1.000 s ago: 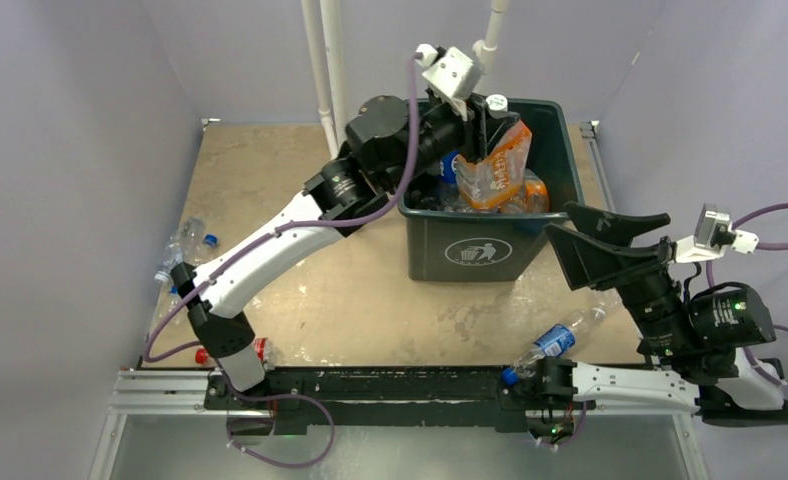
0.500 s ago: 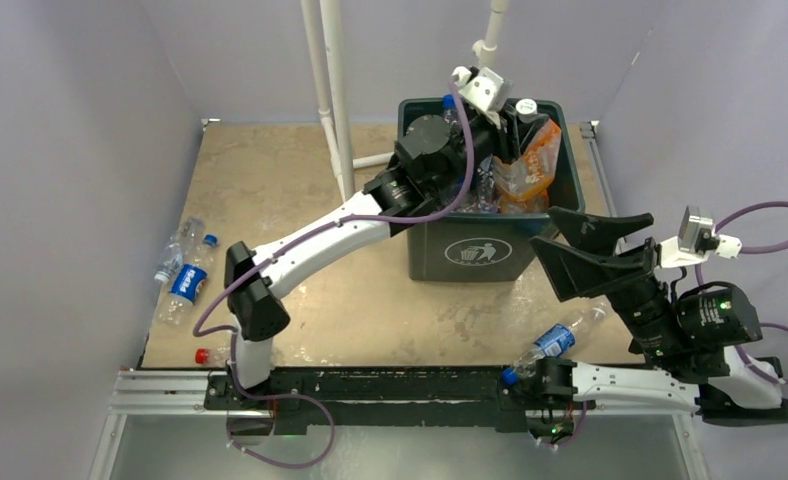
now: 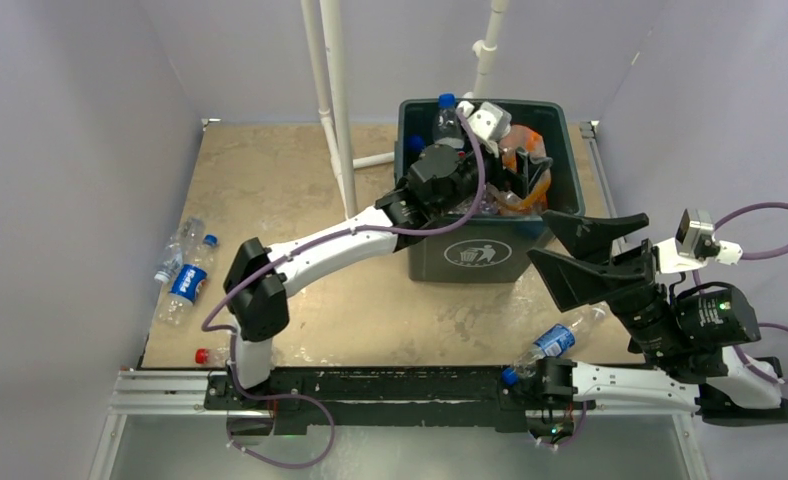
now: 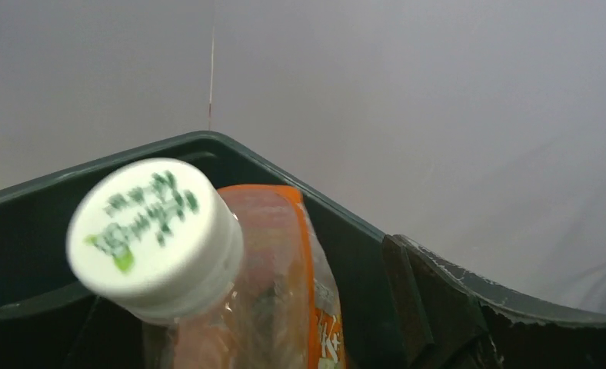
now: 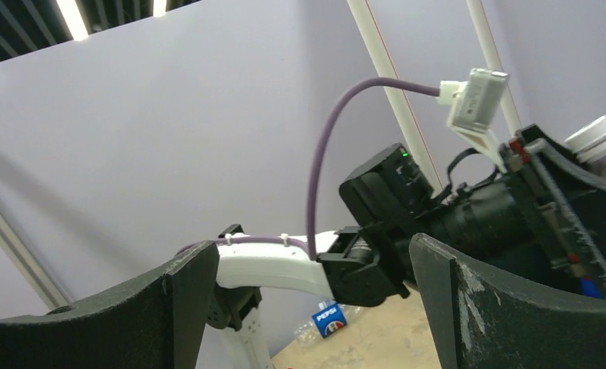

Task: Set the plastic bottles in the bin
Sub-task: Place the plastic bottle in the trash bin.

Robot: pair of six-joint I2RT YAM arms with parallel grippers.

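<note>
The bin (image 3: pixel 430 252) stands at the back of the table with several plastic bottles in it. My left gripper (image 3: pixel 515 168) is just above its mouth, open. In the left wrist view one finger (image 4: pixel 431 300) stands apart from a white-capped bottle, which leans free below the bin's rim (image 4: pixel 208 142). My right gripper (image 3: pixel 538 237) hovers open and empty by the bin's right front corner; its fingers (image 5: pixel 92 323) frame the left arm. More bottles lie on the table: a Pepsi one (image 3: pixel 185 283), a clear one (image 3: pixel 175 250), a red-capped one (image 3: pixel 202 355) and a blue-labelled one (image 3: pixel 550 342).
Two white pipes (image 3: pixel 332 100) rise just left of the bin and a third (image 3: pixel 485 50) behind it. Purple walls close in the table on both sides. The left arm (image 3: pixel 320 250) stretches across the table's middle. The Pepsi bottle (image 5: pixel 328 319) also shows in the right wrist view.
My left arm swung right and down over the bin and its gripper opened, letting go of the white-capped bottle, which now rests in the bin. The right gripper drifted slightly left.
</note>
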